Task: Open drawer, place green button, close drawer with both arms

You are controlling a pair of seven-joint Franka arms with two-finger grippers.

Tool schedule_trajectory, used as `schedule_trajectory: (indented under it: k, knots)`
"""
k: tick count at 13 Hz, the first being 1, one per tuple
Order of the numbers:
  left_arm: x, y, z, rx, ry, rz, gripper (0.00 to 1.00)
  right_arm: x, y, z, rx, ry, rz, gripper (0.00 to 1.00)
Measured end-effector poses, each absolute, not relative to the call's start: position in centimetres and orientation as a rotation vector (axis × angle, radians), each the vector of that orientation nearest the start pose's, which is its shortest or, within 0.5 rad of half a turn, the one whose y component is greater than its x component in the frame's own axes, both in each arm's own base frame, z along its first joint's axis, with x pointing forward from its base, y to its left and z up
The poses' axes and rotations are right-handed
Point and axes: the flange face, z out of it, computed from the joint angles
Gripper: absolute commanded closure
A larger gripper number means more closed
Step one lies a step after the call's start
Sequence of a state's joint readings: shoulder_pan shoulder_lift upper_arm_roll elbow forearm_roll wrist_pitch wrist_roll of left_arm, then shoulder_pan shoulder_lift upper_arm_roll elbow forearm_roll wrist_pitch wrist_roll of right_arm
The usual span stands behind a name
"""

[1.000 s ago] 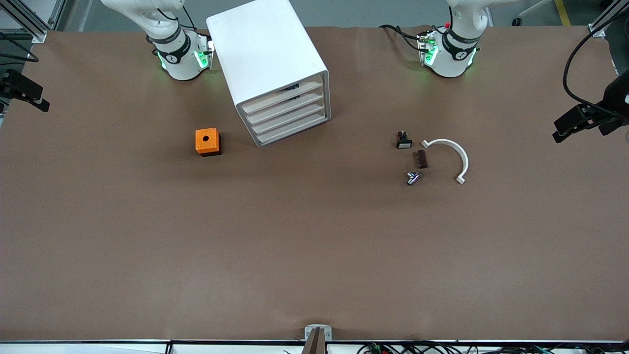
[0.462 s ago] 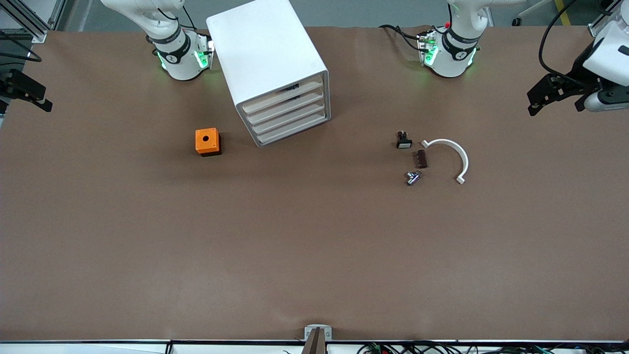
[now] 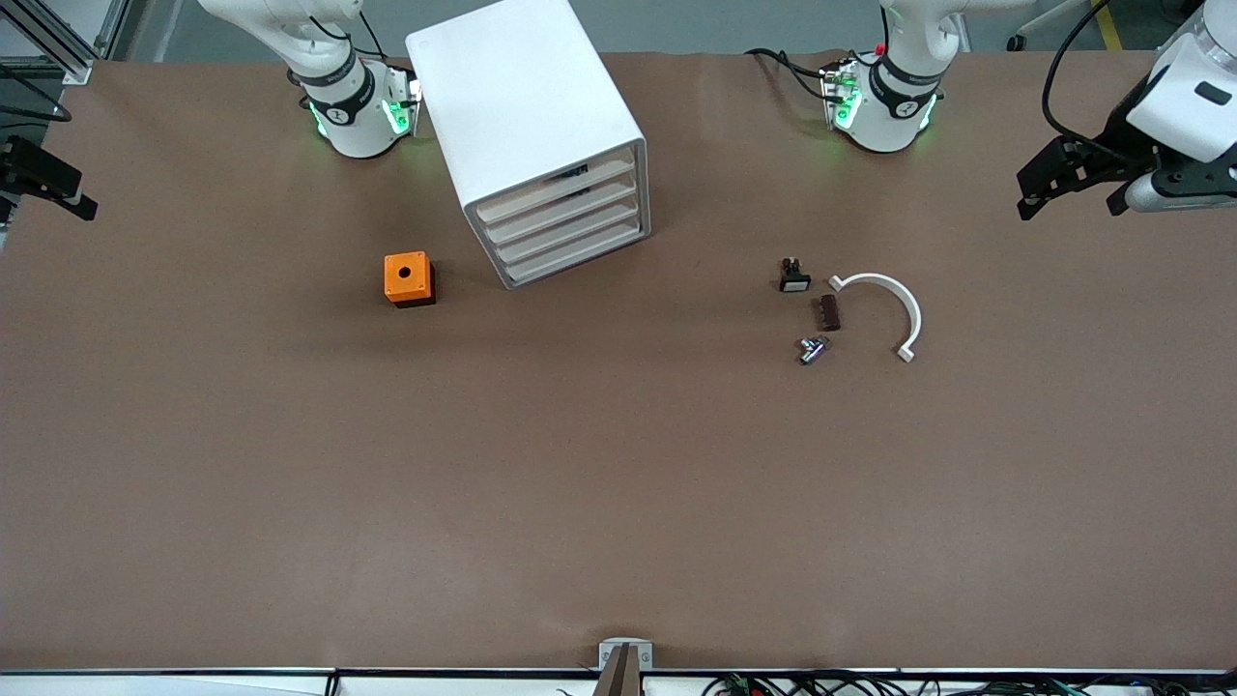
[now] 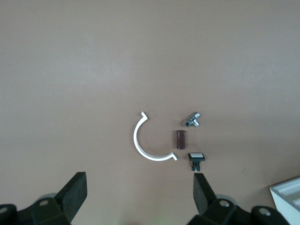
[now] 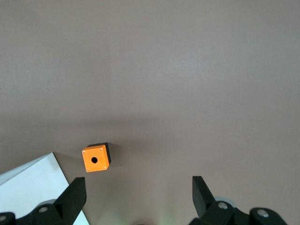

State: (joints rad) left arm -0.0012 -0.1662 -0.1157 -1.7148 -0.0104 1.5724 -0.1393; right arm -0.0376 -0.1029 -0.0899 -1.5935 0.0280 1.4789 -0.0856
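Both arms hang high at the surface's (image 3: 618, 503) two ends. The left end effector (image 3: 1039, 184) and the right end effector (image 3: 43, 184) have fingers spread apart, gripping nothing. All four drawers (image 3: 560, 217) sit closed near the edge where the bases stand. I can't spot the green button.

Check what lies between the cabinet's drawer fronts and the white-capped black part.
Nothing: the front view shows bare brown table between the cabinet and the white-capped black part. The left wrist view agrees.
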Motion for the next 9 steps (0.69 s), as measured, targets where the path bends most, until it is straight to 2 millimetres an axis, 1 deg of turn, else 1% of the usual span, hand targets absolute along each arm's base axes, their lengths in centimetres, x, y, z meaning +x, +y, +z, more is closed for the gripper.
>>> schedule_trajectory:
  k: [5, 9]
  knots:
    - [49.31, -6.31, 64.00, -3.134, -0.014, 0.035, 0.00, 50.86, -6.49, 66.11, -3.105, 0.076, 0.009, 0.00]
    - [49.32, -6.07, 64.32, -3.116, -0.011, 0.024, 0.00, 50.92, -6.60, 66.17, -3.116, 0.029, -0.001, 0.00]
